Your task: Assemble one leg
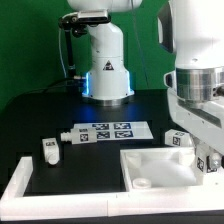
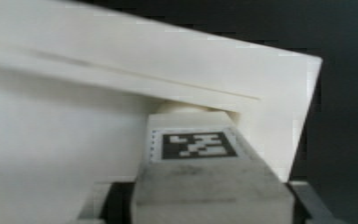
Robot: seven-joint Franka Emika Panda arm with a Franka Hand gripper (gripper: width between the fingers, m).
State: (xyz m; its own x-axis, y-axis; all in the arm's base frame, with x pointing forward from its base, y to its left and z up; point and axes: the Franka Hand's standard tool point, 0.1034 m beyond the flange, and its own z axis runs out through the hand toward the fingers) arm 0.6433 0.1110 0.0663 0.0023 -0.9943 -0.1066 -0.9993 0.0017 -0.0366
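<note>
In the wrist view my gripper (image 2: pixel 208 206) is shut on a leg (image 2: pixel 197 150), a stubby white peg with a black-and-white tag facing the camera. Dark fingers (image 2: pixel 117 203) press on both of its sides. The leg's far end touches the rim of the large white panel (image 2: pixel 105 90), near a corner. In the exterior view the gripper (image 1: pixel 207 160) hangs low at the panel's (image 1: pixel 150 160) right edge; the held leg is mostly hidden there. Another leg (image 1: pixel 178 140) lies just behind the panel. Two more legs (image 1: pixel 50 149) (image 1: pixel 65 135) lie at the exterior view's left.
The marker board (image 1: pixel 105 130) lies behind the panel at the middle. The robot base (image 1: pixel 105 70) stands at the back. A white L-shaped rail (image 1: pixel 30 175) runs along the front and left of the dark table.
</note>
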